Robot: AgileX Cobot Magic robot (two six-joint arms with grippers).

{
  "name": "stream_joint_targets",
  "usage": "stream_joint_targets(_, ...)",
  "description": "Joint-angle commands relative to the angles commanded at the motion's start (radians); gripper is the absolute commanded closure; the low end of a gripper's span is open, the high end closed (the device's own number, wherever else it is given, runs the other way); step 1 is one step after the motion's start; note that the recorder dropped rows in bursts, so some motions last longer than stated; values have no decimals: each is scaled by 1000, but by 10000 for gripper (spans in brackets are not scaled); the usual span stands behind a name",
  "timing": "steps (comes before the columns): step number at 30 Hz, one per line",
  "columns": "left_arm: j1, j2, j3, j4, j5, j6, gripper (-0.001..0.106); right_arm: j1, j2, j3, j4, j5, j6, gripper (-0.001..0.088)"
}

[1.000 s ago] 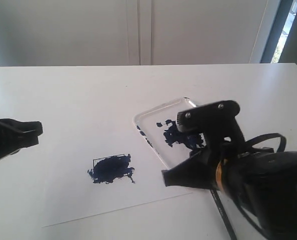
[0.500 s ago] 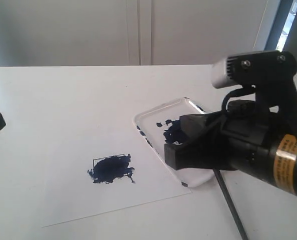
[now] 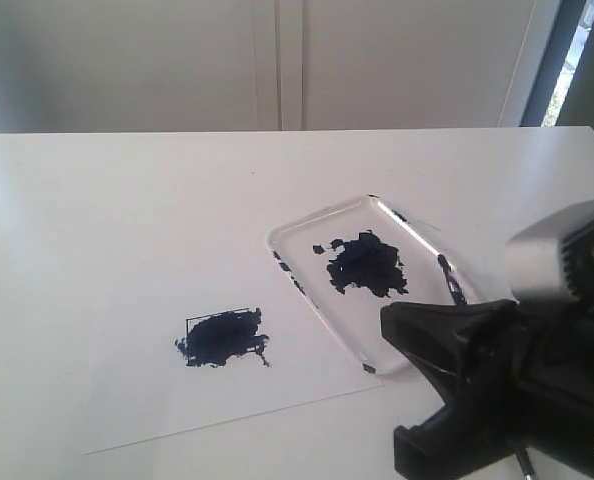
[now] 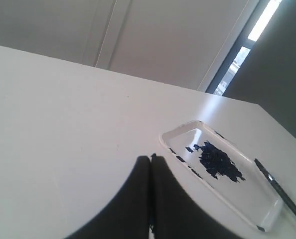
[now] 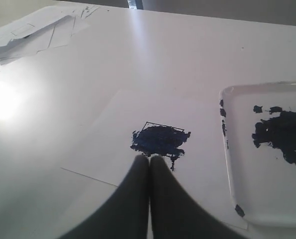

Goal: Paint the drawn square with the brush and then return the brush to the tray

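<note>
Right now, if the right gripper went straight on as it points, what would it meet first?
Probably the bare tabletop, well beyond the paint-smeared drawn square; depth is unclear.

White tabletop [image 3: 127,200]. Paper sheet [image 3: 137,400] carries the drawn square [image 3: 222,337], smeared ragged dark blue past its outline. Tray [image 3: 422,255] sits at the sheet's right edge, with a blue blotch mid-tray. Brush [image 3: 453,284] tip lies at the tray's right rim; its handle is mostly hidden behind the right arm [image 3: 517,400], lower right.
</note>
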Motion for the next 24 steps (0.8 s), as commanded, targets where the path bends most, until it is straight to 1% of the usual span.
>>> stream_joint_targets(1, 0, -18, 9, -12, 0, -1, 1053, 8, -3, 15, -71, 17, 75, 868)
stream_joint_targets(2, 0, -30, 9, -20, -2, -2, 1053, 17, -8, 29, -108, 22, 111, 868)
stream_joint_targets(4, 0, -57, 9, -36, -4, -7, 1053, 38, -12, 48, -108, 42, 111, 868)
stream_joint_targets(5, 0, -65, 9, -24, -3, -14, 1053, 48, -12, 59, -108, 60, 111, 868)
stream_joint_targets(6, 0, -75, 9, -24, -3, -14, 1053, 57, -12, 71, -95, 94, 111, 868)
stream_joint_targets(7, 0, -81, 9, -24, -1, -14, 1053, 63, -12, 84, -61, 141, 111, 868)
stream_joint_targets(8, 0, -88, 9, -22, 5, -14, 1053, 65, -9, 95, 6, 225, 111, 868)
stream_joint_targets(10, 0, -91, 9, -22, 18, -20, 1053, 65, 9, 102, 213, 405, 111, 868)
stream_joint_targets(11, 0, -91, 9, -22, 12, -22, 1053, 65, 38, 102, 327, 519, 111, 868)
stream_joint_targets(12, 0, -91, 9, -22, 7, -22, 1053, 65, 51, 102, 334, 517, 111, 868)
stream_joint_targets(13, 0, -91, 9, -15, -1, -22, 1053, 65, 87, 100, 326, 471, 111, 868)
stream_joint_targets(14, 0, -91, 9, -14, -1, -22, 1053, 65, 106, 100, 325, 461, 111, 868)
stream_joint_targets(15, 0, -91, 9, -14, -3, -22, 1053, 65, 159, 98, 325, 479, 111, 868)
stream_joint_targets(18, 0, -91, 9, -5, -17, -27, 1053, 65, 266, 85, 320, 514, 111, 868)
stream_joint_targets(21, 0, -91, 9, 4, -22, -43, 1053, 63, 331, 49, 315, 591, 111, 868)
stream_joint_targets(22, 0, -91, 9, 3, -36, -45, 1053, 63, 338, 30, 312, 592, 111, 868)
stream_joint_targets(23, 0, -91, 9, 3, -52, -45, 1053, 63, 338, 3, 287, 571, 111, 868)
stream_joint_targets(24, 0, -91, 9, 5, -68, -45, 1053, 63, 331, -20, 209, 508, 111, 868)
